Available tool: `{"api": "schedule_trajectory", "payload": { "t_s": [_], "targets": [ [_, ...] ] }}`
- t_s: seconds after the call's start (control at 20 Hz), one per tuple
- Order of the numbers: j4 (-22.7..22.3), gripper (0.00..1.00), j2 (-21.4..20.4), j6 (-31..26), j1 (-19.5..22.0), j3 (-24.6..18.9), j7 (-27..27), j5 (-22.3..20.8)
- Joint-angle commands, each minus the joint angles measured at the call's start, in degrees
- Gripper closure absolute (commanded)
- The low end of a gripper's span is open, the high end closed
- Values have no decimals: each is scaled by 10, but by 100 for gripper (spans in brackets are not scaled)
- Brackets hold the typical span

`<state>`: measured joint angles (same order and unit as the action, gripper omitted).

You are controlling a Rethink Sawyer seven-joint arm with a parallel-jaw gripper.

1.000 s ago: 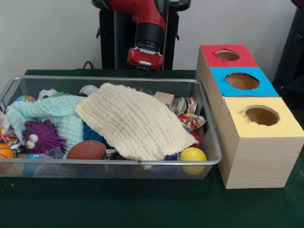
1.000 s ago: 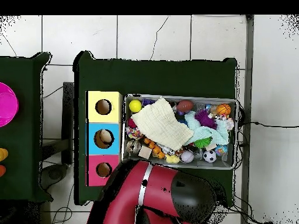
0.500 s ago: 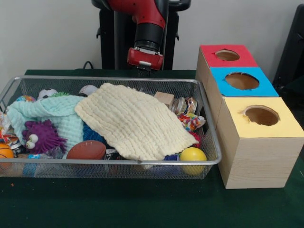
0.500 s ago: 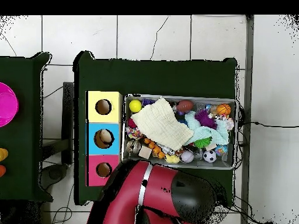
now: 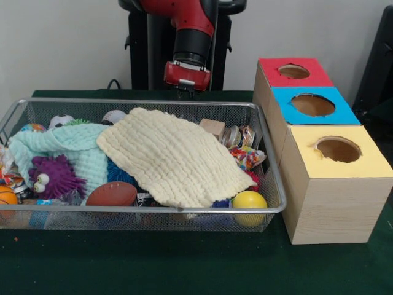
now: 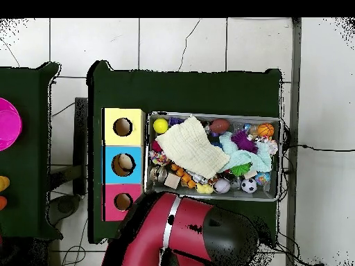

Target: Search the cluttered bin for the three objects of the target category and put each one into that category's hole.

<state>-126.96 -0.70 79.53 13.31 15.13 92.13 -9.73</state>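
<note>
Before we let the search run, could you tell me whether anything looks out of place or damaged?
The hole in the yellow-topped wooden box has a ragged, torn edge, like the red and blue ones. Otherwise nothing stands out.

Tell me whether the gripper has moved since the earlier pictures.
No. In the front view the gripper hangs at the same spot above the far rim of the wire bin, level with the red-topped box, as before.
</note>
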Motion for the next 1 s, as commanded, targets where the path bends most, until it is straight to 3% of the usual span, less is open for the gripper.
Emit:
{"api": "schedule_trajectory", "payload": {
  "t_s": [0.05, 0.4, 1.0],
  "targets": [
    [41, 100, -16, -153, -5, -50, 95, 44],
    [23, 100, -46, -201, -15, -50, 103, 49],
    [19, 100, -54, -215, -25, -45, 119, 49]
  ]
}}
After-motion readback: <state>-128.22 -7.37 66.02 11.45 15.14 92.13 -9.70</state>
